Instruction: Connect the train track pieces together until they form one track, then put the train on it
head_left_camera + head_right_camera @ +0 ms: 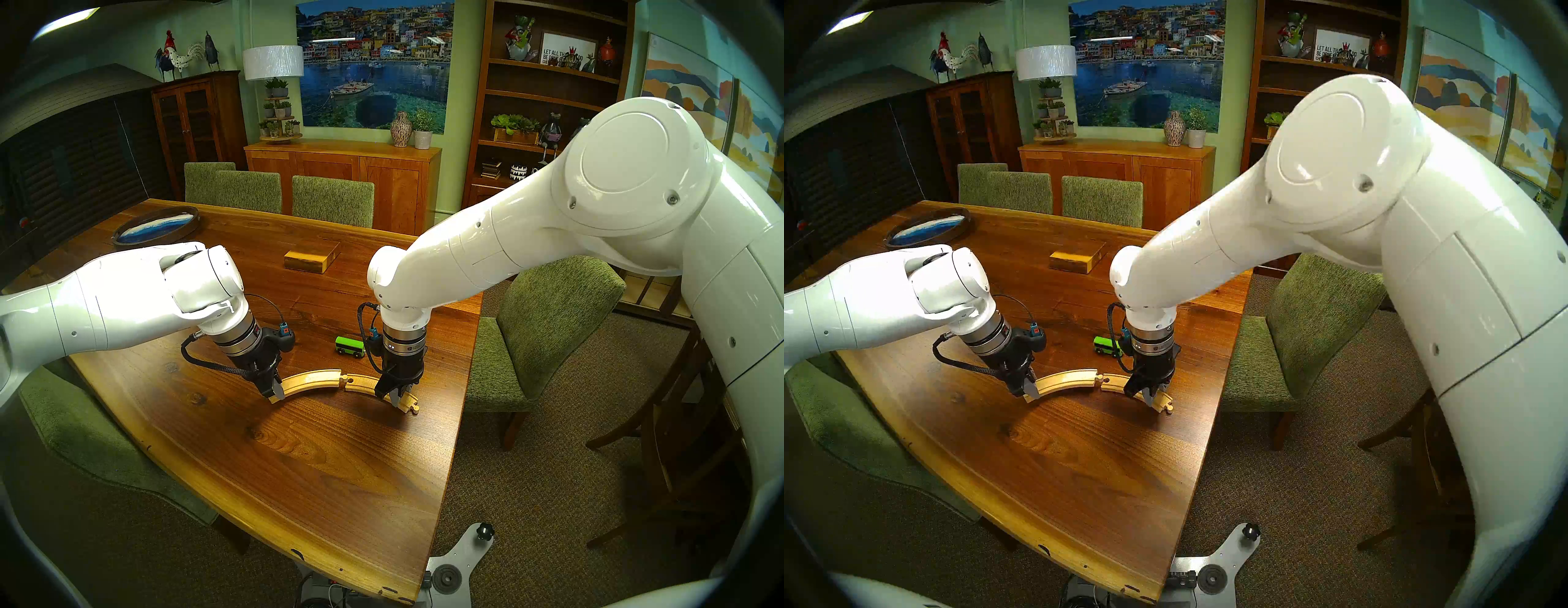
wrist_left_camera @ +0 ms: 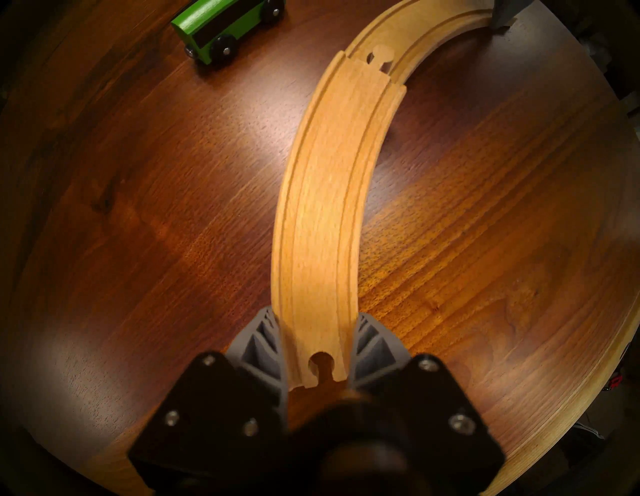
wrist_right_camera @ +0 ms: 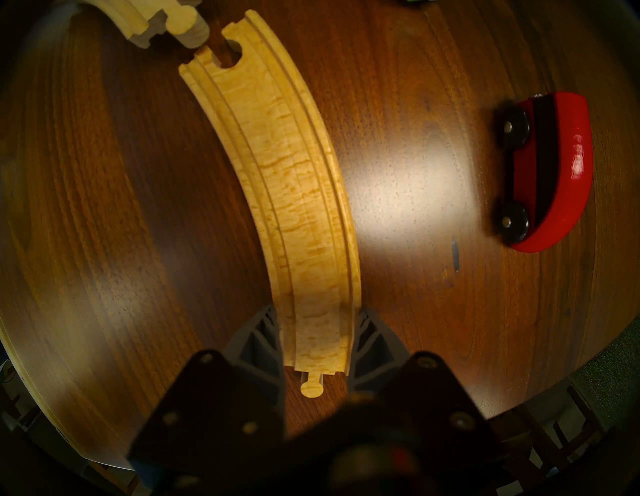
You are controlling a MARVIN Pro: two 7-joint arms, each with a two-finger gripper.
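Left wrist view showed the left gripper (image 2: 317,329) clenched on the socket end of the first curved pale-wood track piece with two grooves (image 2: 322,207), one grey ribbed finger (image 2: 263,346) pressing on each side edge. In the right wrist view the right gripper (image 3: 317,332) grasped in the same way the peg end of the second curved pale-wood track piece (image 3: 294,180).

The second piece lay on the dark wooden table (image 1: 297,467) and the first was held slightly above it, both just on the robot's side of the boxy bright-green toy carriage with black wheels (image 1: 350,346). Their inner ends met almost directly in front of that carriage. The round peg of the first piece appeared a little raised and just beside the open socket of the second, so I judged the joint was not yet seated.

The red streamlined toy engine (image 3: 554,169) stood apart from the carriage, beyond the second piece.

The pieces looked light, stiff and smooth, probably a little slippery on the polished table. A hold across the width near the outer end seemed good, because it left the joint free. The thin neck of the peg could be the weak place, so it would be better to press it down gently, not sideways
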